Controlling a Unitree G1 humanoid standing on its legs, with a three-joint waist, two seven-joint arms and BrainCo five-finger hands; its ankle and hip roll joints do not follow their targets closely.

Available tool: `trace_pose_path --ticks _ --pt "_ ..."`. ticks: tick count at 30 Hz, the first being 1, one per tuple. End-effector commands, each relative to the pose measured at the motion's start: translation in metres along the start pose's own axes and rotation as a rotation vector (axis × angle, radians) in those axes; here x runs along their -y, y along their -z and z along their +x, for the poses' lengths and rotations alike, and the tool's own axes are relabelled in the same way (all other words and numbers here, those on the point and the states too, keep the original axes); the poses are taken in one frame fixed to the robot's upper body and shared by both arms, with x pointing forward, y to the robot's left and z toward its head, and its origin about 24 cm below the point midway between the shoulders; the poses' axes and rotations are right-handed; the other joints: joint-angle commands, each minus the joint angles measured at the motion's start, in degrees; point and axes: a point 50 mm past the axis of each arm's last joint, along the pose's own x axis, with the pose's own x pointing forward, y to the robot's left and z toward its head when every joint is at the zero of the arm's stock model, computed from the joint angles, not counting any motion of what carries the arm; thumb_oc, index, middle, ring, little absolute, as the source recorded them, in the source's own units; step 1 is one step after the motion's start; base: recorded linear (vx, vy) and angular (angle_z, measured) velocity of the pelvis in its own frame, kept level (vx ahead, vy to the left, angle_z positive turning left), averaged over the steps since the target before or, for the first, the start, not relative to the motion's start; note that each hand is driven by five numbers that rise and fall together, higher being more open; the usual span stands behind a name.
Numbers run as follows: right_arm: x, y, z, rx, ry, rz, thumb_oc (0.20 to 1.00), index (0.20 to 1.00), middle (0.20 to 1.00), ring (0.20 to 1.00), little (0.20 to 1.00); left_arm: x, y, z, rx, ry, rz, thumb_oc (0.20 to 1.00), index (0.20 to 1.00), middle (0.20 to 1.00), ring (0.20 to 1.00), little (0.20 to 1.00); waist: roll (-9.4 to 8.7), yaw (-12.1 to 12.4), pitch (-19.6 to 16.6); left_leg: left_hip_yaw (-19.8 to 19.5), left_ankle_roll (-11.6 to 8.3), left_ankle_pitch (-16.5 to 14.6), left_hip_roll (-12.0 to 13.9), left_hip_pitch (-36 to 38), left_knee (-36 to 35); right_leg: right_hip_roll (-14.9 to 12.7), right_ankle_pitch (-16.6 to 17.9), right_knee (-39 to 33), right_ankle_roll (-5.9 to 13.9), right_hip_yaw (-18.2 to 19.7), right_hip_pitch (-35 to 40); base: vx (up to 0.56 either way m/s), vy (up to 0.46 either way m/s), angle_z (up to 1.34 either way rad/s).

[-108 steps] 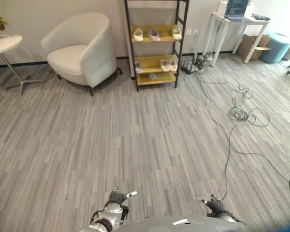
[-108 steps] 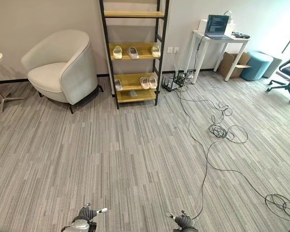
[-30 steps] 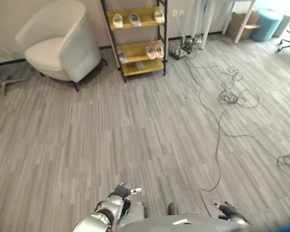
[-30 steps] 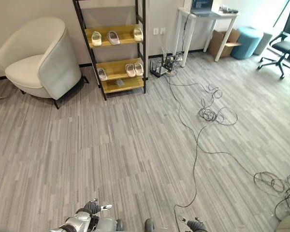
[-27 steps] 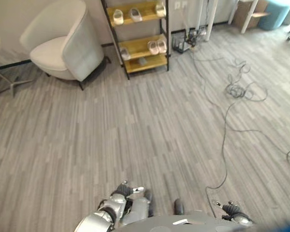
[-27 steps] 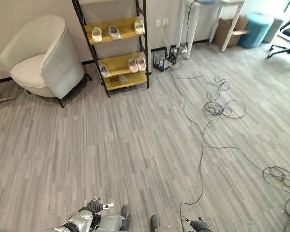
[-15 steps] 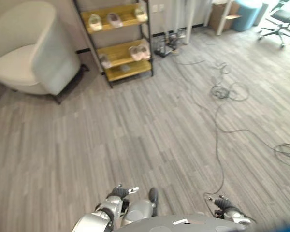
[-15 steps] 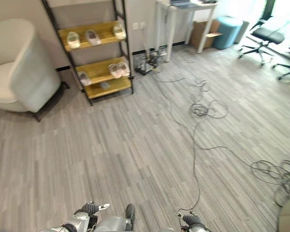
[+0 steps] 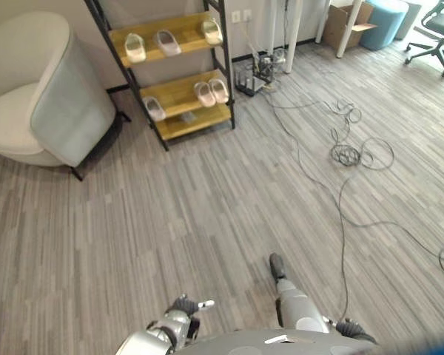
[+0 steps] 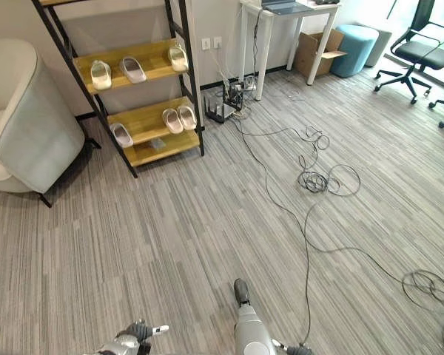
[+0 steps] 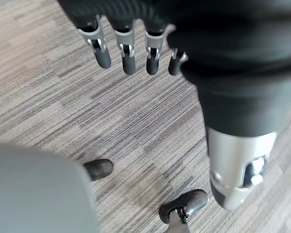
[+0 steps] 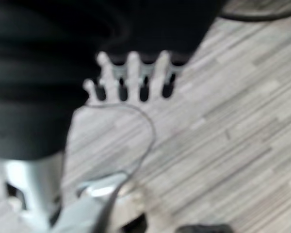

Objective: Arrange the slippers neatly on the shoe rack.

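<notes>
The shoe rack (image 9: 179, 92) has a black frame and wooden shelves and stands against the far wall, well ahead of me. On its upper shelf lie three pale slippers (image 9: 166, 43), spaced apart. On the shelf below, a pair (image 9: 211, 92) lies side by side at the right end and a single slipper (image 9: 154, 109) lies at the left end. My left hand (image 9: 182, 308) hangs low at the bottom edge, and its fingers (image 11: 128, 52) are straight and hold nothing. My right hand (image 9: 352, 328) hangs low at the bottom right with straight, empty fingers (image 12: 132, 77).
A pale armchair (image 9: 41, 96) stands left of the rack. A white desk (image 10: 285, 15) stands to its right, with a box (image 9: 348, 16), a teal pouf (image 9: 383, 11) and an office chair (image 9: 442, 16) beyond. Black cables (image 9: 355, 154) trail over the striped floor on the right.
The whole picture has shifted as the camera moved, and the rack now shows a little nearer. Both hands still hang low and empty.
</notes>
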Motion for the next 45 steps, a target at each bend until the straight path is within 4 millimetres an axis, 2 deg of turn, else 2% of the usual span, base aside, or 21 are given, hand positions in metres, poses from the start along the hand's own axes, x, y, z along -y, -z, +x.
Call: trace_pose_path --ticks 1,2,3,4,5,8,10,11,14,15,18,21,23,24,26,28,29,32,35,39,45 --pt "0.003 -0.030 0.002 0.081 0.007 0.036 1.000 1.000 1.000 1.000 1.000 -0.001 -0.010 0.001 0.018 -0.011 0.040 1.000 1.000 1.000 1.000 1.000 -0.91 0.16 0.60 1.81 -4.49 -2.53 2.35 2.85 5.00 -1.19 -2.29 1.95 4.03 3.33 -1.58 0.36 -0.368 0.71" --pt "0.006 -0.025 0.003 0.056 0.021 0.048 1.000 1.000 1.000 1.000 1.000 -0.002 0.005 0.000 -0.037 -0.010 -0.043 1.000 1.000 1.000 1.000 1.000 -0.16 0.45 -0.08 0.86 -7.00 2.80 6.25 1.41 11.14 0.88 -4.05 4.67 2.53 3.22 -0.98 0.45 -0.530 0.23" --pt "0.010 -0.024 0.003 0.051 0.030 0.036 1.000 1.000 1.000 1.000 1.000 -0.007 0.011 0.001 -0.071 -0.024 -0.151 1.000 1.000 1.000 1.000 1.000 -0.80 1.85 0.27 1.34 -7.38 11.47 7.87 -6.72 27.00 1.38 -6.09 5.02 0.19 2.89 2.43 0.44 -0.531 0.21" --pt "0.010 -0.024 0.003 0.051 0.029 0.036 1.000 1.000 1.000 1.000 1.000 -0.007 0.011 0.001 -0.071 -0.024 -0.151 1.000 1.000 1.000 1.000 1.000 -1.03 1.70 0.08 1.19 -7.38 11.73 7.63 -6.96 26.86 1.11 -5.98 4.91 0.21 2.85 2.26 0.33 -0.478 0.39" --pt "0.012 -0.027 0.004 0.058 0.033 0.036 1.000 1.000 1.000 1.000 1.000 -0.013 0.010 0.002 -0.077 -0.033 -0.214 1.000 1.000 1.000 1.000 1.000 -2.14 2.68 1.25 1.33 -7.01 17.33 8.41 -12.49 36.11 1.36 -6.81 5.11 -1.56 2.47 4.53 0.20 -0.389 0.32" --pt "0.013 -0.044 0.004 0.104 0.044 0.018 1.000 1.000 1.000 1.000 1.000 -0.011 -0.007 0.002 -0.042 -0.001 -0.314 1.000 1.000 1.000 1.000 1.000 -4.73 5.04 3.47 7.82 -3.68 15.94 11.21 -21.62 48.46 2.04 -9.68 4.70 -4.77 2.52 9.77 0.29 -0.444 0.25" --pt "0.020 -0.053 0.004 0.130 0.056 0.043 1.000 1.000 1.000 1.000 1.000 -0.007 -0.011 0.002 -0.025 0.028 -0.359 1.000 1.000 1.000 1.000 1.000 -4.62 6.38 3.98 11.04 -3.86 12.23 9.14 -25.33 46.36 2.75 -11.22 4.47 -4.93 2.01 13.07 0.45 -0.167 0.03" --pt "0.022 -0.057 0.004 0.139 0.054 0.058 1.000 1.000 1.000 1.000 1.000 -0.006 -0.008 0.002 -0.035 0.037 -0.407 1.000 1.000 1.000 1.000 1.000 -4.59 7.74 3.97 14.62 -4.07 11.32 6.98 -28.07 38.21 3.39 -12.69 3.23 -4.77 1.61 16.48 0.40 -0.079 0.02" --pt "0.020 -0.057 0.004 0.139 0.049 0.044 1.000 1.000 1.000 1.000 1.000 -0.005 -0.005 0.002 -0.051 0.039 -0.444 1.000 1.000 1.000 1.000 1.000 -4.28 8.61 3.70 16.91 -3.81 11.54 5.86 -29.40 30.90 4.03 -13.89 2.22 -4.52 1.54 18.60 0.34 -0.011 -0.12" --pt "0.013 -0.059 0.004 0.146 0.037 0.002 1.000 1.000 1.000 1.000 1.000 -0.003 -0.003 0.001 -0.069 0.047 -0.493 1.000 1.000 1.000 1.000 1.000 -2.64 10.57 2.96 18.09 -4.07 15.51 4.85 -30.70 16.49 6.17 -15.89 0.86 -4.40 1.98 22.31 0.55 0.032 -0.22" --pt "0.005 -0.060 0.003 0.158 0.020 -0.053 1.000 1.000 1.000 1.000 1.000 -0.006 -0.002 0.002 -0.080 0.030 -0.556 1.000 1.000 1.000 1.000 1.000 -2.16 13.76 2.10 20.33 -4.81 18.76 2.58 -33.27 3.09 7.00 -19.09 -1.32 -4.36 3.36 29.10 0.67 0.036 0.10" --pt "-0.002 -0.058 0.002 0.147 0.001 -0.093 1.000 1.000 1.000 1.000 1.000 -0.011 0.014 0.001 -0.148 -0.020 -0.624 1.000 1.000 1.000 1.000 1.000 -2.46 15.29 0.69 21.37 -4.33 18.93 2.51 -32.41 -0.71 6.19 -20.90 -1.50 -3.97 4.74 32.37 0.46 0.056 -0.37" --pt "-0.012 -0.048 0.001 0.119 -0.007 -0.090 1.000 1.000 1.000 1.000 1.000 -0.021 0.035 0.000 -0.230 -0.102 -0.628 1.000 1.000 1.000 1.000 1.000 -3.76 15.60 -1.88 21.98 -3.22 22.41 1.86 -30.95 1.26 5.08 -21.31 -0.24 -2.99 4.02 32.86 0.66 0.146 -0.88" --pt "-0.012 -0.042 0.001 0.093 -0.004 -0.067 1.000 1.000 1.000 1.000 1.000 -0.024 0.038 0.000 -0.244 -0.119 -0.632 1.000 1.000 1.000 1.000 1.000 -4.95 15.82 -2.89 22.06 -2.71 21.41 1.36 -30.62 2.63 4.08 -20.65 1.44 -1.63 3.31 32.69 0.82 0.178 0.08" --pt "-0.009 -0.016 0.000 -0.005 0.007 -0.017 1.000 1.000 1.000 1.000 1.000 -0.031 0.040 0.000 -0.259 -0.158 -0.674 1.000 1.000 1.000 1.000 1.000 -7.26 15.28 -3.39 21.60 -1.25 17.33 -0.05 -28.58 5.81 1.84 -8.20 15.40 6.16 1.14 28.73 0.62 0.104 0.48" --pt "-0.013 -0.002 -0.001 -0.051 -0.005 -0.021 1.000 1.000 1.000 1.000 1.000 -0.035 0.025 0.002 -0.219 -0.170 -0.749 1.000 1.000 1.000 1.000 1.000 -6.37 13.20 -1.57 19.54 -0.19 14.35 0.31 -25.42 7.51 2.34 1.12 28.71 9.79 0.01 23.20 0.53 0.078 0.53" --pt "-0.016 0.009 -0.003 -0.074 -0.017 -0.052 1.000 1.000 1.000 1.000 1.000 -0.037 0.006 0.004 -0.155 -0.177 -0.775 1.000 1.000 1.000 1.000 1.000 -4.63 11.00 -0.11 16.83 0.87 11.49 0.65 -20.94 7.76 2.04 0.32 36.98 9.06 -1.97 17.45 0.50 0.074 0.72" --pt "-0.015 0.009 -0.003 -0.073 -0.011 -0.059 1.000 1.000 1.000 1.000 1.000 -0.038 -0.008 0.005 -0.110 -0.182 -0.786 1.000 1.000 1.000 1.000 1.000 -2.92 8.75 0.86 14.03 1.20 9.60 0.52 -16.74 7.08 1.07 -4.37 37.81 5.44 -3.61 10.94 0.51 0.075 0.93" --pt "-0.007 0.007 -0.001 -0.073 0.009 0.003 1.000 1.000 1.000 1.000 1.000 -0.044 -0.030 0.005 -0.016 -0.189 -0.717 1.000 1.000 1.000 1.000 1.000 -3.32 4.46 1.94 8.37 0.03 6.40 -1.37 -11.94 7.97 2.05 -11.48 21.38 2.22 -0.03 5.37 0.55 -0.149 1.15" --pt "-0.005 0.008 -0.001 -0.092 0.009 0.006 1.000 1.000 1.000 1.000 1.000 -0.044 -0.028 0.005 -0.028 -0.196 -0.744 1.000 1.000 1.000 1.000 1.000 -3.91 2.75 1.23 4.75 -1.41 3.78 -1.44 -7.14 5.18 1.11 -8.46 5.88 3.22 4.05 3.38 0.34 -0.155 0.87" --pt "0.000 0.007 0.000 -0.085 0.027 0.011 1.000 1.000 1.000 1.000 1.000 -0.036 -0.027 0.004 -0.016 -0.164 -0.758 1.000 1.000 1.000 1.000 1.000 -4.07 2.88 0.00 1.65 -3.26 1.46 -0.32 -4.70 6.20 0.84 -7.11 3.34 1.94 4.81 6.58 0.22 -0.186 0.46"
